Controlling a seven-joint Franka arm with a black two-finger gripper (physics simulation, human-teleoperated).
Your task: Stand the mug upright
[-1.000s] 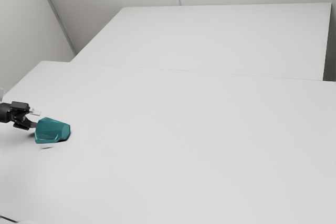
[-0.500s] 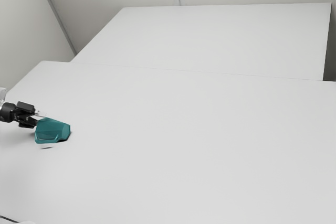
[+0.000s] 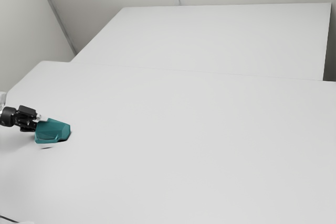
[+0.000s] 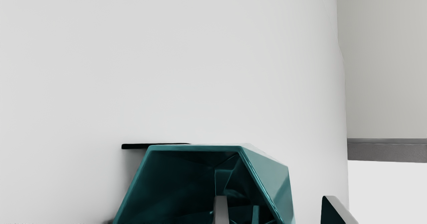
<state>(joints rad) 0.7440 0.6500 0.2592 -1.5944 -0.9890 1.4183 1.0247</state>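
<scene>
While the teal mug (image 3: 53, 131) lies on its side, we have the tool (image 3: 40, 123) right at its mouth, coming in from the exterior view's left! And it's released, folks, nothing clenched, the two fingers standing well apart. Look at the wrist view: one finger (image 4: 221, 210) lines up with the mug's dark hollow, inside the outline of the rim (image 4: 196, 148), and the other finger (image 4: 336, 212) is outside, beyond the mug's sloping wall, with a clear gap between that wall and the fingertip. Whether the inner one touches the mug, I cannot tell.

So where's our mug? Down on the white counter (image 3: 184, 140), toward the exterior view's left, well apart from the counter's far corner on that side and on the near side of its long far edge. The mouth faces the tool, the base points toward the exterior view's right, and the mug is plainly not upright! Just beside it, close to the rim in the wrist view, a thin black strip (image 4: 133, 146) runs along the counter, partly hidden behind the mug
</scene>
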